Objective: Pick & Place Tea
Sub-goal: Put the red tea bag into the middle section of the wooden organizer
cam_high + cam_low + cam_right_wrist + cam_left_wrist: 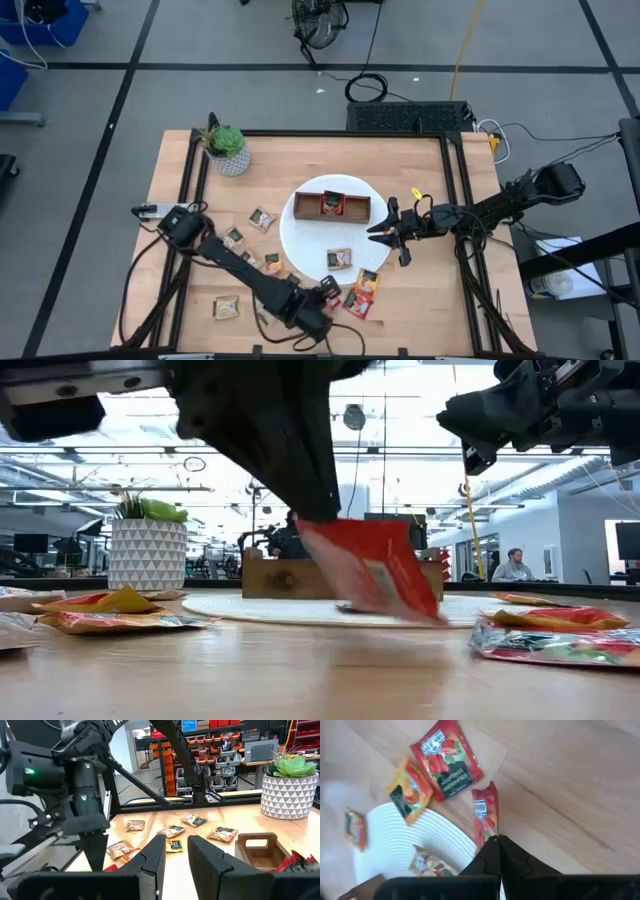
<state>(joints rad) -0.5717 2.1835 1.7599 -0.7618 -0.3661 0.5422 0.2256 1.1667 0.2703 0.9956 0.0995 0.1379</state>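
Red tea sachet (485, 817) pinched at one end between closed left gripper (497, 840) fingertips, dangling just above the table (440, 300) beside the white plate (300, 245); right gripper (385, 226) parted, empty, over plate's edge; sachet's label blurred.

tray (331, 207) on plate (300, 243), sachets (262, 220) around
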